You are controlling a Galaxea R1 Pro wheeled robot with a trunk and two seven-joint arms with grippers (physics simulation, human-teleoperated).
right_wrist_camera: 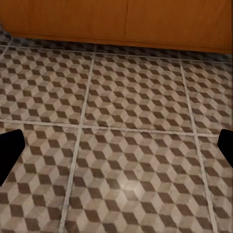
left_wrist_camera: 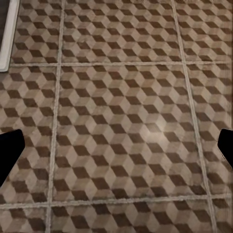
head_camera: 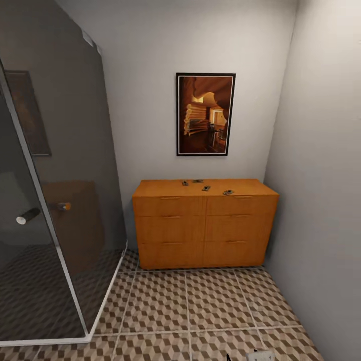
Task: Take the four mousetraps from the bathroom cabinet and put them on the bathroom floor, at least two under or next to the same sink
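Above the bathroom floor [left_wrist_camera: 121, 121], both pincers [left_wrist_camera: 116, 145] [right_wrist_camera: 116, 148] point downward, fingers apart

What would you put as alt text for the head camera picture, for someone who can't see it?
An orange-brown wooden cabinet stands against the far wall with four small mousetraps scattered on its flat top. A framed picture hangs above it, a dark glass shower enclosure stands to the left, and cube-patterned bathroom floor tiles stretch in front.

Smooth orange-brown wooden cabinet [head_camera: 204, 225], matt patterned floor tiles [head_camera: 210, 306], glossy smoked-glass shower panel [head_camera: 65, 175]
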